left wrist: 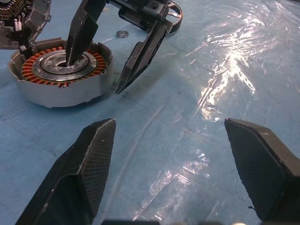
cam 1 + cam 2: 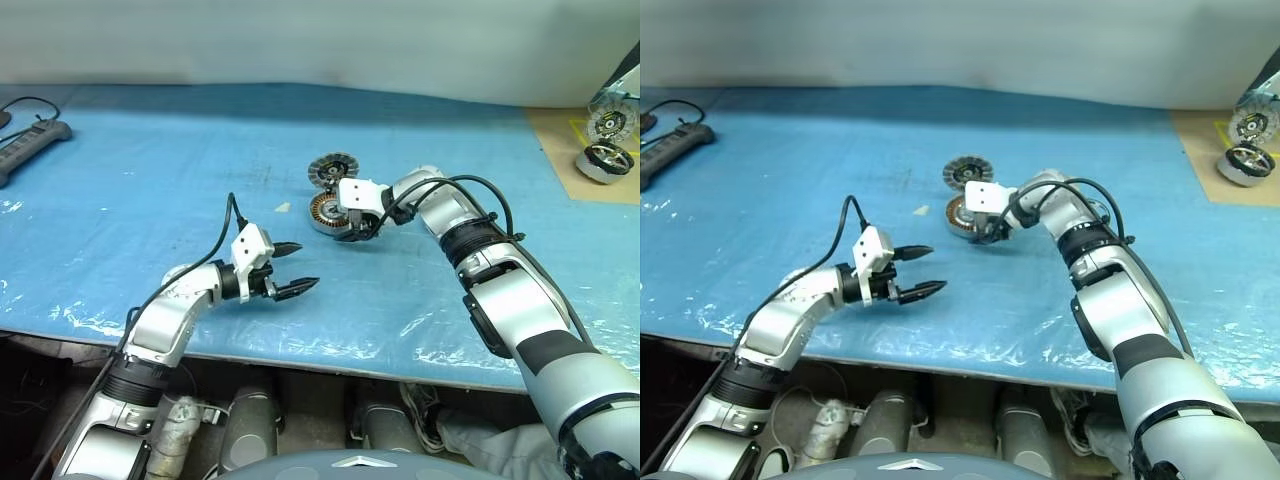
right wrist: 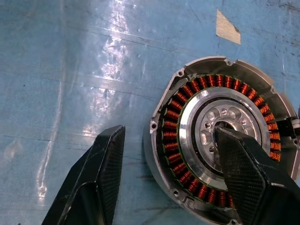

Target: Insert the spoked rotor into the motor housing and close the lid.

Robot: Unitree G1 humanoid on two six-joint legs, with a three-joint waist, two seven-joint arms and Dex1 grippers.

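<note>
The motor housing (image 2: 322,212), a silver cup with a ring of copper windings, lies on the blue table mid-way. My right gripper (image 2: 353,231) is open and straddles the housing's near wall. In the right wrist view one finger (image 3: 248,173) is over the silver centre of the housing (image 3: 197,93) and the other finger (image 3: 98,173) is outside, above the table. The lid (image 2: 332,168) sits just behind the housing, toothed face showing. A thin metal ring, apparently the spoked rotor (image 1: 176,13), shows partly behind that gripper. My left gripper (image 2: 308,265) hovers open and empty nearer the front edge.
A tiny washer (image 1: 123,33) and a scrap of tape (image 3: 228,27) lie near the housing. A power strip (image 2: 35,140) sits at the far left. Black-rimmed motor units (image 2: 605,160) stand on a brown board at the far right.
</note>
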